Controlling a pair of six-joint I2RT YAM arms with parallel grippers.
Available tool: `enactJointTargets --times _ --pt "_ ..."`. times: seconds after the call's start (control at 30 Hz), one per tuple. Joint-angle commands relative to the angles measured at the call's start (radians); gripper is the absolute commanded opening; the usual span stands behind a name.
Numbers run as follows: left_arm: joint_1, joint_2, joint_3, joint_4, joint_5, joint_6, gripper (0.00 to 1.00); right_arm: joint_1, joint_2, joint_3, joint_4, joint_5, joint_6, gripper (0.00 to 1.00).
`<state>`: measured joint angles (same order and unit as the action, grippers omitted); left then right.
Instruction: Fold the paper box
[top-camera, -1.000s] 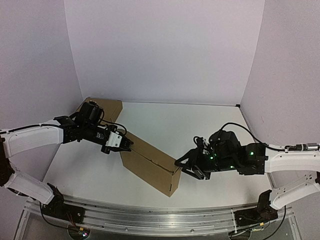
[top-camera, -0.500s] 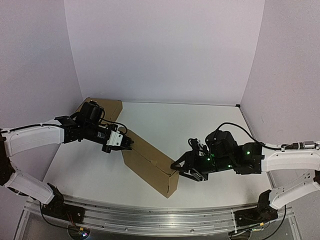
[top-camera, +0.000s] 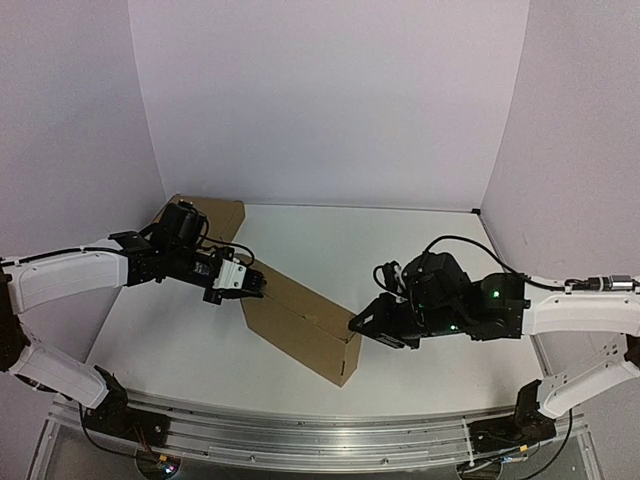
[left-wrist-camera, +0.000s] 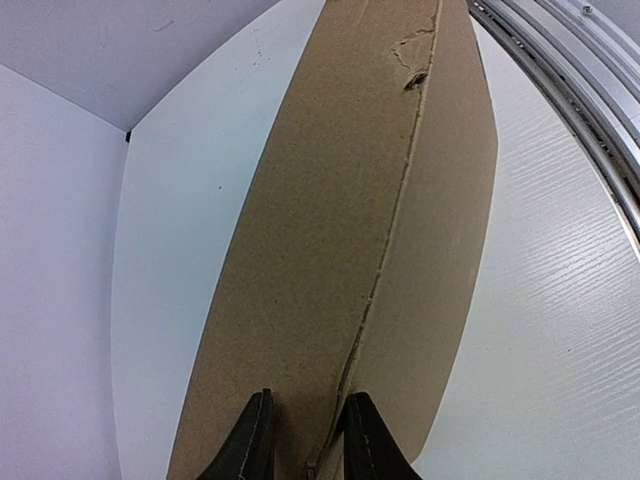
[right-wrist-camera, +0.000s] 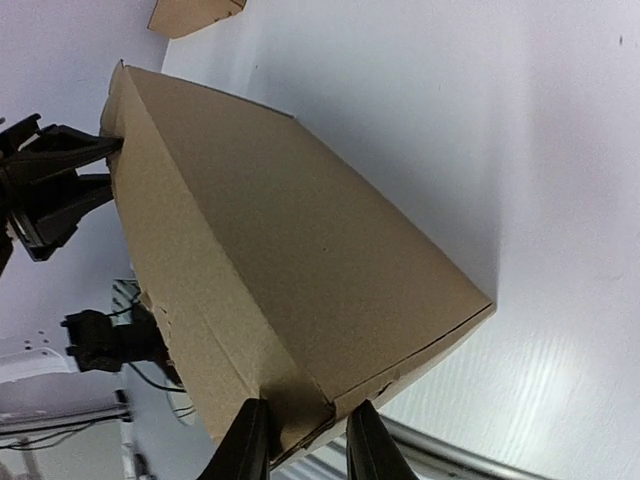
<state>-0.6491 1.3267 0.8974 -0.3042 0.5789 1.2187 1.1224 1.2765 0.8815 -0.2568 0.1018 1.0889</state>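
The paper box (top-camera: 300, 320) bridges left gripper (left-wrist-camera: 308, 408), right gripper (right-wrist-camera: 307, 412); seemingly pinched.

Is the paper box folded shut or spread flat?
Folded shut: the paper box shows only closed faces, its flap edge lying against one side.

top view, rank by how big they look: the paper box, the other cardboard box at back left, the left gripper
1. paper box
2. other cardboard box, partly hidden behind the left arm, so less sure
3. left gripper, clearly smallest
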Motion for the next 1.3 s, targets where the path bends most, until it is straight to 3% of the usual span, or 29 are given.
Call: enactJointTargets --times 0.0,0.2,0.37,0.5,0.63,0.7,0.77,0.8,0.87,0.97,1.13,1.2,1.27 --pt "-0.013 0.028 -0.060 -0.205 0.035 -0.108 0.12 0.030 0.085 0.067 -0.192 0.101 -0.453 0.16" --pt "0.001 -0.086 -0.041 -0.276 0.245 -0.176 0.54 0.039 0.146 0.113 -0.201 0.110 -0.576 0.13" --pt "0.010 -0.204 -0.010 -0.201 0.334 -0.497 0.73 0.066 0.180 0.105 -0.203 0.179 -0.580 0.13" --pt "0.038 -0.239 0.007 -0.134 0.253 -0.884 0.77 0.073 0.183 0.088 -0.203 0.223 -0.572 0.13" --pt "0.116 -0.200 0.007 -0.217 0.198 -0.960 0.77 0.073 0.198 0.056 -0.200 0.234 -0.576 0.14" --pt "0.184 -0.155 0.012 -0.249 0.056 -0.981 0.73 0.073 0.194 0.051 -0.200 0.230 -0.580 0.16" --pt "0.231 -0.089 0.061 -0.302 -0.085 -1.017 0.64 0.073 0.180 0.052 -0.201 0.227 -0.576 0.19" --pt "0.253 -0.061 0.096 -0.335 -0.074 -1.016 0.58 0.072 0.174 0.057 -0.201 0.221 -0.580 0.20" --pt "0.278 -0.038 0.157 -0.450 0.120 -0.849 0.52 0.072 0.166 0.070 -0.199 0.200 -0.603 0.25" --pt "0.279 -0.075 0.171 -0.735 0.346 -0.227 0.58 0.072 0.170 0.093 -0.189 0.182 -0.663 0.30" --pt "0.259 -0.083 0.056 -0.986 0.239 0.279 0.60 0.042 0.189 0.126 -0.149 0.130 -0.737 0.44" --pt "0.226 -0.068 -0.003 -1.018 0.205 0.340 0.57 0.024 0.196 0.128 -0.125 0.083 -0.737 0.50" --pt "0.176 -0.081 -0.072 -0.903 0.169 0.265 0.57 0.021 0.207 0.140 -0.117 0.068 -0.747 0.53"
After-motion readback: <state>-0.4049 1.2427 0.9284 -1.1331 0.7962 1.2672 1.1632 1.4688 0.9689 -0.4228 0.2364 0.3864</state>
